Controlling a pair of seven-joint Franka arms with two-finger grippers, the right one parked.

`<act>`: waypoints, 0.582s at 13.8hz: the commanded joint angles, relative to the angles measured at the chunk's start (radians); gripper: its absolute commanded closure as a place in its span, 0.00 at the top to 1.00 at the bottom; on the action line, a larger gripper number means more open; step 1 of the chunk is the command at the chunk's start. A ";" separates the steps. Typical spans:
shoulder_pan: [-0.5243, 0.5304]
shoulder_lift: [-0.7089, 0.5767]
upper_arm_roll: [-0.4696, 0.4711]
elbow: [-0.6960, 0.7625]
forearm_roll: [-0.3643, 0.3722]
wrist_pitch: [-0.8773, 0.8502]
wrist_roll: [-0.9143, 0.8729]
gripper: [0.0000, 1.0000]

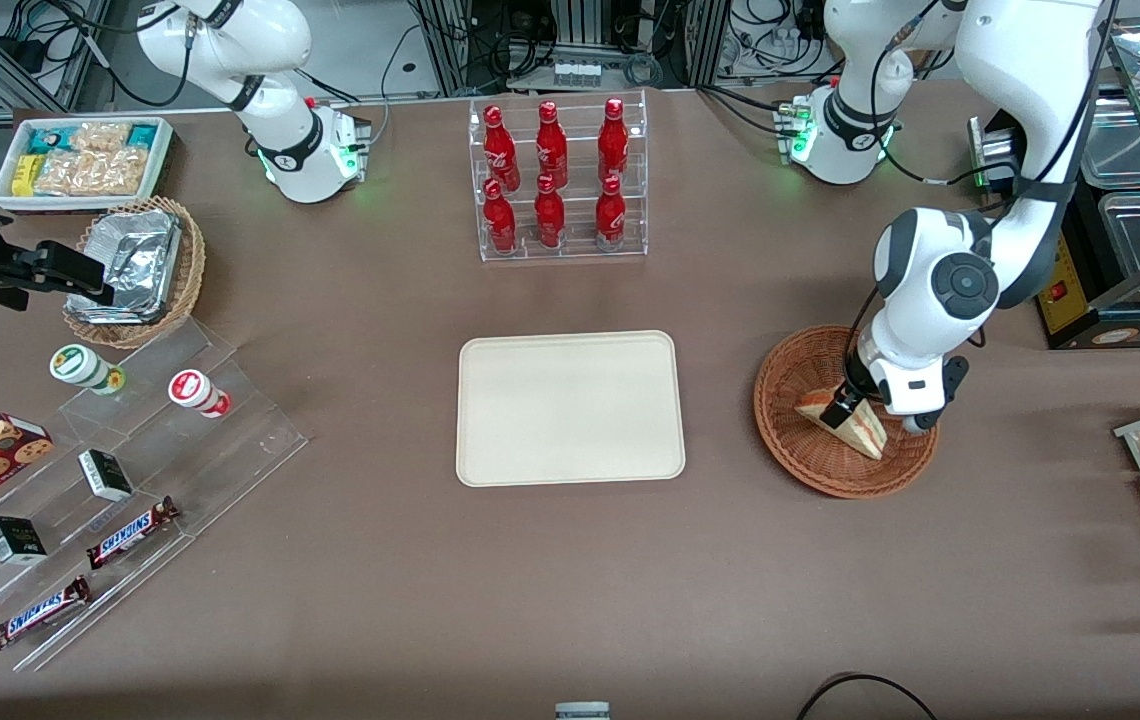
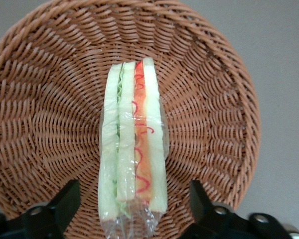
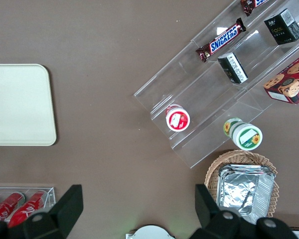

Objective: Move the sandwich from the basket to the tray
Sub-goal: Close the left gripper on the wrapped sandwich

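the gripper (image 1: pixel 845 410) is above the basket (image 1: pixel 788 375), its two black fingers (image 2: pixel 60 204) spread wide, one on each side of the sandwich (image 2: pixel 133 144) with a gap to both, so nothing is gripped. the sandwich lies on the basket floor in clear wrap; in the wrist view its near end is cut off and the wrap there is hard to make out, and from the front the wrist covers part of it. one sandwich, one basket. the tray (image 1: pixel 570 408) lies flat and bare, well apart from the basket, toward the parked arm's end. farther from the front camera than the tray stands a clear rack (image 1: pixel 562 180) with six red bottles. toward the parked arm's end are a foil-lined basket (image 1: pixel 135 270), two snickers bars (image 1: pixel 130 532) and two round tubs (image 1: pixel 85 368).
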 commanded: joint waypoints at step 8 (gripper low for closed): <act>-0.033 -0.095 0.004 0.120 0.053 -0.213 -0.019 0.00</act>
